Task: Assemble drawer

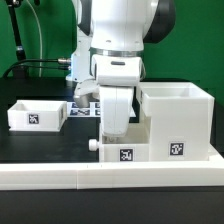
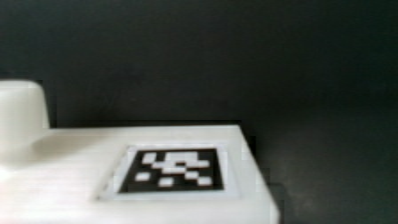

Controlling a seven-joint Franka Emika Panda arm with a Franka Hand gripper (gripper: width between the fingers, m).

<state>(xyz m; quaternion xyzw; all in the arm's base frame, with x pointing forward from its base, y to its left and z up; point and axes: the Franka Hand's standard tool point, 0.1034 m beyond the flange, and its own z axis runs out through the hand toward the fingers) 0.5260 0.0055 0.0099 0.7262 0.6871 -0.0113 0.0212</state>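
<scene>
The white cube-like housing [image 1: 176, 118] stands at the exterior view's right, with a tag on its front. A shallow white tray [image 1: 120, 150] with a tag and a small knob [image 1: 93, 145] lies right beside it, touching or nearly so. My gripper [image 1: 118, 128] is straight down on this tray, and its fingertips are hidden behind the tray wall. A second tray [image 1: 38, 114] sits apart at the exterior view's left. The wrist view shows a tagged white part [image 2: 175, 170] very close and blurred, with a rounded white piece [image 2: 18, 112] beside it. No fingers show there.
A long white border rail [image 1: 100, 178] runs along the front of the black table. The marker board [image 1: 88, 106] lies behind the arm. Black cables and a green wall are at the back.
</scene>
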